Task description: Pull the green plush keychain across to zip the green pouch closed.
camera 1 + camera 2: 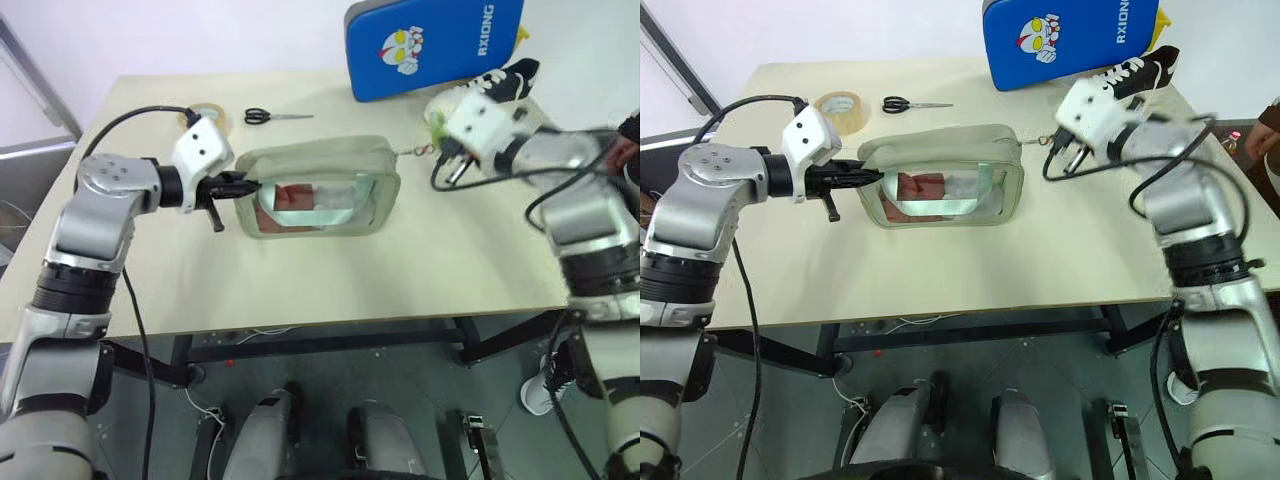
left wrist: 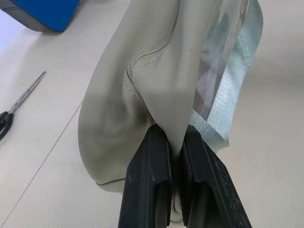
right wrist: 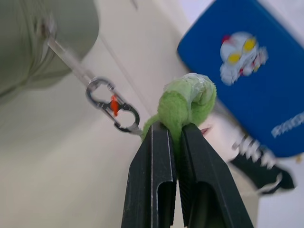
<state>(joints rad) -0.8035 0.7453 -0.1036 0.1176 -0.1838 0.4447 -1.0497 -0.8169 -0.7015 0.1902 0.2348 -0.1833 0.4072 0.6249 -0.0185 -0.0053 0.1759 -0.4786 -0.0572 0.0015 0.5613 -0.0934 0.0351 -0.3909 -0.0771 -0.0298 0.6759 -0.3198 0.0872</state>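
Note:
The green pouch point(image 1: 318, 190) lies mid-table with its clear window facing me, red and white contents showing behind a pale green strap. My left gripper point(image 2: 173, 135) is shut on the fabric at the pouch's left end point(image 1: 243, 185). Off the pouch's right end, a thin pull and a metal clip point(image 3: 113, 105) stretch out to the green plush keychain point(image 3: 187, 102). My right gripper point(image 3: 173, 128) is shut on that keychain, held a little above the table and to the right of the pouch point(image 1: 940, 180).
A blue pad with a cartoon print point(image 1: 435, 45) stands at the table's back right, with a black and white shoe point(image 1: 505, 82) beside it. Scissors point(image 1: 275, 116) and a roll of tape point(image 1: 840, 107) lie behind the pouch. The table's front edge point(image 1: 300, 322) is near me.

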